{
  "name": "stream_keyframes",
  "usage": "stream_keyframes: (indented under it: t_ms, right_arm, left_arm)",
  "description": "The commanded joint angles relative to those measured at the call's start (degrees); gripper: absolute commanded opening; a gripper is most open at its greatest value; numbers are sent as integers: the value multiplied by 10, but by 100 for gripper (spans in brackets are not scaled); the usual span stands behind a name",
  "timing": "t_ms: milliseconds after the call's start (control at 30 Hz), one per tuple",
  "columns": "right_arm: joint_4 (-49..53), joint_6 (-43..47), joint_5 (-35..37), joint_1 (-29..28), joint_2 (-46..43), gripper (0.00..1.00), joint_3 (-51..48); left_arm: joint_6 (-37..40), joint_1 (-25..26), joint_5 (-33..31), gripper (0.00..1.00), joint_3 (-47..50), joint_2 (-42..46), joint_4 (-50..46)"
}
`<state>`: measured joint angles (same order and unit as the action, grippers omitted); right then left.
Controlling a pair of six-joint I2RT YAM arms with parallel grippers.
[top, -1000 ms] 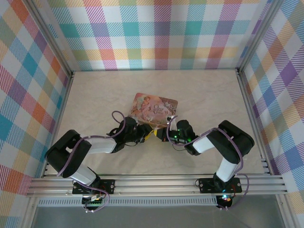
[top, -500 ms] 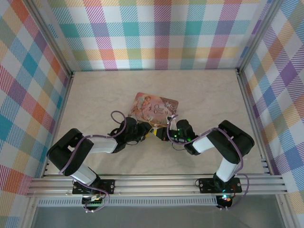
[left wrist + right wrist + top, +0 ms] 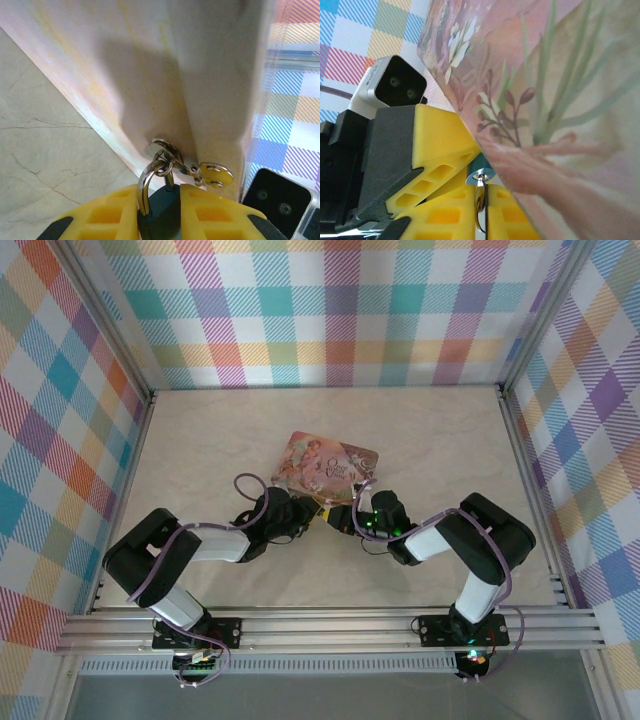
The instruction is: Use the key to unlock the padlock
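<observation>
Two grippers meet at the 6 o'clock edge of the pink box (image 3: 325, 465).
The left gripper (image 3: 159, 197) is clenched on the padlock (image 3: 161, 212), whose blue body is cut off at the bottom of its wrist view. The thin shackle (image 3: 145, 182) hooks through the hasp ring (image 3: 164, 149) on the box wall. Coming in from 3 o'clock, the right gripper (image 3: 481, 191) pinches a thin silvery key (image 3: 479, 202), its head between the yellow pads (image 3: 510, 215). From above, both arms cover padlock and key.
</observation>
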<state>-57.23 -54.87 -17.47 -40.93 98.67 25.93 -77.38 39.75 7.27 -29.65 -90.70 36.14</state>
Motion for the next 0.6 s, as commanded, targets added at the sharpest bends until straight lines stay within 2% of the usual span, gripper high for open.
stream_keyframes:
  t_ms: [0,100,567]
  right_arm:
    - [-17,-11,-23,-9,-20,17,8]
    - [12,9,-13,-9,-39,23,6]
    - [261,191,108,-8,-195,45,5]
  left_arm:
    - [-3,15,-2,7,-12,-12,-22]
    - [0,16,-4,0,-14,-6,-33]
    - [1,18,-2,0,-27,6,-67]
